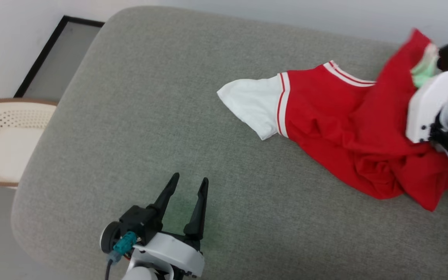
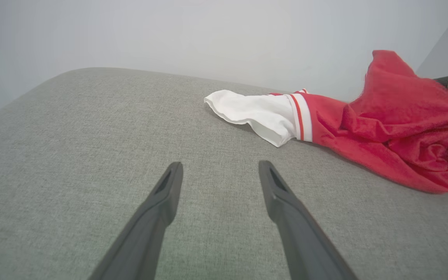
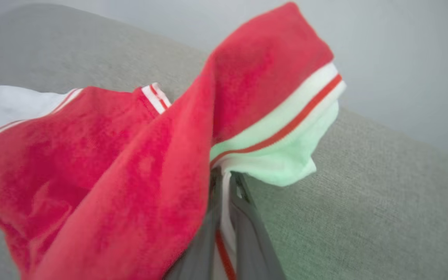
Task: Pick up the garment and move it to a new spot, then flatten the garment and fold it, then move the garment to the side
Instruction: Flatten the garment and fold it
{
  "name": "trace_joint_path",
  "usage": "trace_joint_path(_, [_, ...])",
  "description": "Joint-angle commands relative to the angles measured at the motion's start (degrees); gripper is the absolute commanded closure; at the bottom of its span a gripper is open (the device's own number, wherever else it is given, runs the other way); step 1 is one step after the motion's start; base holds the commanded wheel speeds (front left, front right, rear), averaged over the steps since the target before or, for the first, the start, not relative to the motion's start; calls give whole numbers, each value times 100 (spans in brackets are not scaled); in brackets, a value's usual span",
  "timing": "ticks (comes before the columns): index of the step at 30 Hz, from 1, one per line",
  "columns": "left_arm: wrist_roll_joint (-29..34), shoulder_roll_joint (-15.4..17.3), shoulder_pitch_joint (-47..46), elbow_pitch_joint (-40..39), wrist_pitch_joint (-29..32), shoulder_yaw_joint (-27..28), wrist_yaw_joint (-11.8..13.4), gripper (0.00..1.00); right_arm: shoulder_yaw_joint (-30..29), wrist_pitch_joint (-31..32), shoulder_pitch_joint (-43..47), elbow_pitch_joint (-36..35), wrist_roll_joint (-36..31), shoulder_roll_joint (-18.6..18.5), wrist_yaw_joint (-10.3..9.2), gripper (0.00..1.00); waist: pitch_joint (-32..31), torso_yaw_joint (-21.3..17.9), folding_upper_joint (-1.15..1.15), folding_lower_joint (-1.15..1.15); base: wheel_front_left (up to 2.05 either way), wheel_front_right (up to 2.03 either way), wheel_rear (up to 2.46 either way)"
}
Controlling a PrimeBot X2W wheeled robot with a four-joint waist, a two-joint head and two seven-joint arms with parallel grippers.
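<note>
As the right pincer (image 3: pixel 227 179) pinched the garment (image 1: pixel 344 124) only at its edge, lifting could free it; left pincer (image 1: pixel 190 178) hung spread, well apart.

Red garment (image 1: pixel 344 128) with white sleeve ends and red-white stripe trim, plain grey woven table top, cream perforated basket (image 1: pixel 2 140)

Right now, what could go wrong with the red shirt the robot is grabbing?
The right gripper pinches the garment just at its striped trim, so it might slip out. Most of the cloth lies bunched on the grey table top and may drag or twist when lifted. The left gripper is open and apart, so it gives no help.
</note>
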Motion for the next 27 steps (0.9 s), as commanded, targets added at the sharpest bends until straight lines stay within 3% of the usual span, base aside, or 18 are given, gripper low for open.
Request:
trace_joint_path(1, [46,-27,79,19,-1,53,-49,0,151,-41,121,-301,90,11,-6,100,-84,-94,0,0,0,0,0])
trace_joint_path(9, [137,-147,92,92,-1,212,-159,0,1075,487,601,-1898,447,21,-6,100,-135,-178,0,0,0,0,0])
trace_joint_path(15, [187,-295,85,164,-1,269,-241,0,1443,585,837,-2197,402,83,-6,100,-81,-147,0,0,0,0,0])
trace_joint_path(17, [209,-324,108,184,-1,311,-254,0,1474,527,830,-2230,372,114,-6,49,-89,-157,0,0,0,0,0])
trace_joint_path(18, [219,-335,124,191,-1,341,-265,0,1479,508,796,-2258,351,106,-6,0,-91,-170,0,0,0,0,0])
trace_joint_path(27, [326,-401,240,170,-1,537,-324,0,1177,876,610,-2983,602,-516,-6,0,-146,-312,0,0,0,0,0])
